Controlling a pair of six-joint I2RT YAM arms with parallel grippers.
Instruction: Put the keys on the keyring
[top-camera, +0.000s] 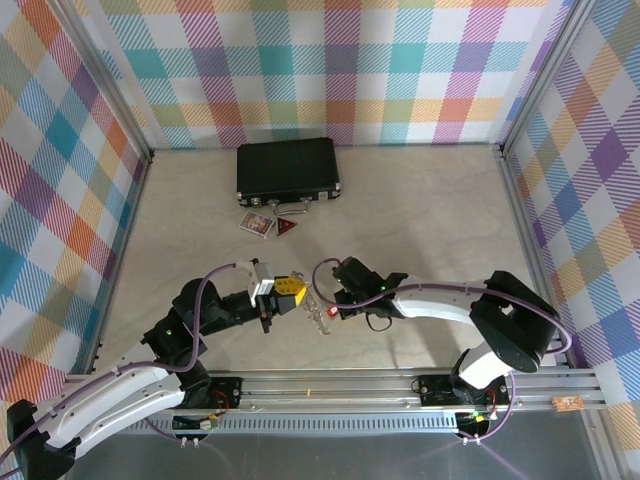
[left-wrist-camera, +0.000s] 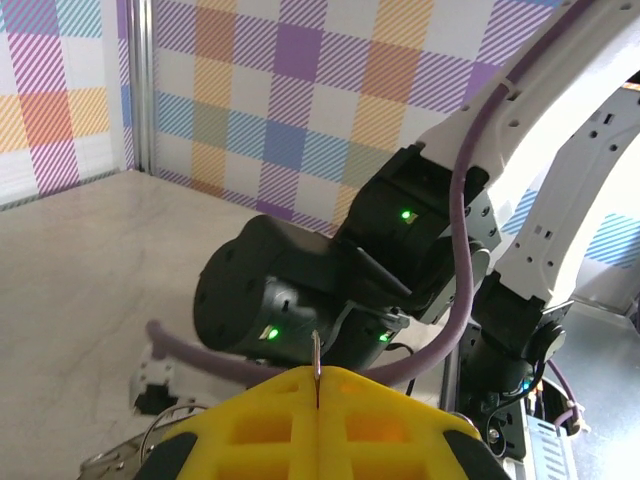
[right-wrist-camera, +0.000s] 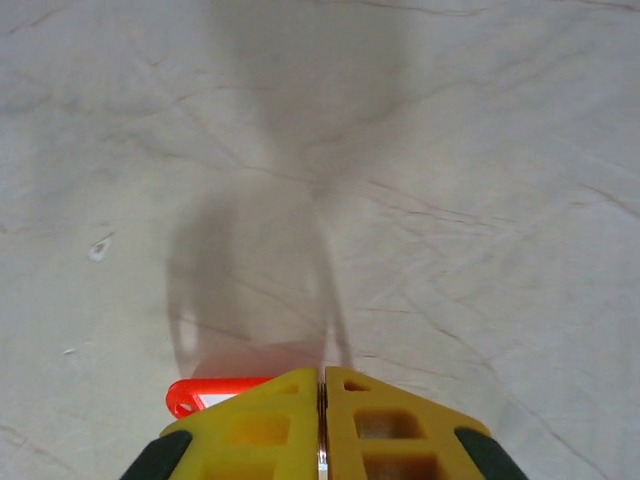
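Pinching thin wire keyring (left-wrist-camera: 316, 352), left tool (left-wrist-camera: 316, 374) closed, right tool (right-wrist-camera: 322, 374) opening beside red-tagged keys (right-wrist-camera: 200, 394).

Quick colour rundown for you

You've got pastel plaid walls (top-camera: 340, 70), a beige veined table (top-camera: 430, 220), a black case (top-camera: 288, 168) upper centre, and a red triangular card (top-camera: 287, 228) below it. The left gripper (left-wrist-camera: 317, 378) and right gripper (right-wrist-camera: 322, 378) are yellow with black corners. The keyring (top-camera: 316, 300) is silvery grey, and the keys (right-wrist-camera: 205, 393) have a bright red tag.
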